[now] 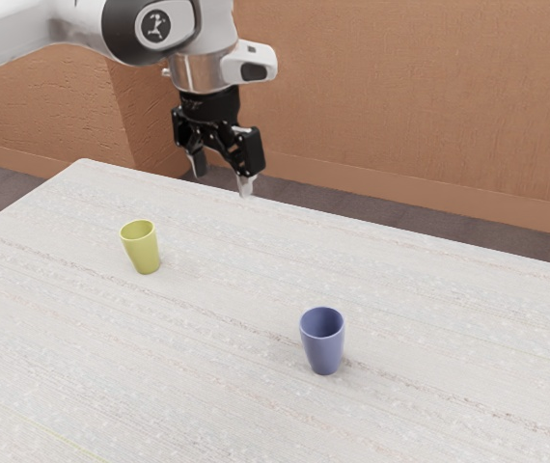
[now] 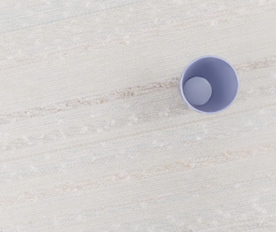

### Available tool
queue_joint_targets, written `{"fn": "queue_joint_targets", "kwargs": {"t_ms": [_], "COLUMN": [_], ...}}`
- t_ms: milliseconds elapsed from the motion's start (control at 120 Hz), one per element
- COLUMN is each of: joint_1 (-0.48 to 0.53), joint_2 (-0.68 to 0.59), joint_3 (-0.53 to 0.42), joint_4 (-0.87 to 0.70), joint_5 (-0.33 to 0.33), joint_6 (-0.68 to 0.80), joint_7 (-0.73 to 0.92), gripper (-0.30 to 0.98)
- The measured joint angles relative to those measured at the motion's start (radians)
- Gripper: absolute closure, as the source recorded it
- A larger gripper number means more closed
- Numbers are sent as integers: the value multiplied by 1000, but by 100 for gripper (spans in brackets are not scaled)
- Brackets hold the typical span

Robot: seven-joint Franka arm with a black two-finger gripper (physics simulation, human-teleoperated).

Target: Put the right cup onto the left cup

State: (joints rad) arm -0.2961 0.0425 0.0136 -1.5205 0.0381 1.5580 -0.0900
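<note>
As you look at the exterior view, your gripper (image 1: 223,181) hangs in the air at the table's far side, its fingers (image 1: 246,184) spread apart with free space between them; it is released and holding neither cup. Your arm (image 1: 24,35) comes in from that view's upper left, and the hand points down.

From the gripper, your blue cup (image 1: 323,349) lies lower, toward the exterior view's right and closer to that camera. It stands upright on the pale, streaked table (image 1: 207,386), well apart from the fingers. You also have the yellow-green cup (image 1: 144,253) lower than the gripper, but toward the exterior view's left. That one is upright on the table too, and a wide stretch of tabletop lies between the two cups, the blue one being nearer to the exterior camera.

In the wrist view, you look down into the blue cup's mouth and see its round inner bottom, with a brownish streak of the tabletop running up to the cup and on past it. Behind the table, you have a brown-orange wall (image 1: 400,87) and a strip of dark floor (image 1: 371,211).
</note>
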Motion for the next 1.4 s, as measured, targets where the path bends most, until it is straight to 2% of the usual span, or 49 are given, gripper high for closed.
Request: {"fn": "queue_joint_targets", "kwargs": {"t_ms": [167, 442, 975, 1400], "joint_1": [52, -7, -10, -61], "joint_2": [8, 36, 157, 244], "joint_3": [0, 0, -22, -52], "joint_4": [0, -28, -124, -152], "joint_5": [4, 0, -90, -126], "joint_6": [13, 57, 260, 390], "joint_7": [1, 3, -6, -57], "gripper": [0, 0, 1, 12]}}
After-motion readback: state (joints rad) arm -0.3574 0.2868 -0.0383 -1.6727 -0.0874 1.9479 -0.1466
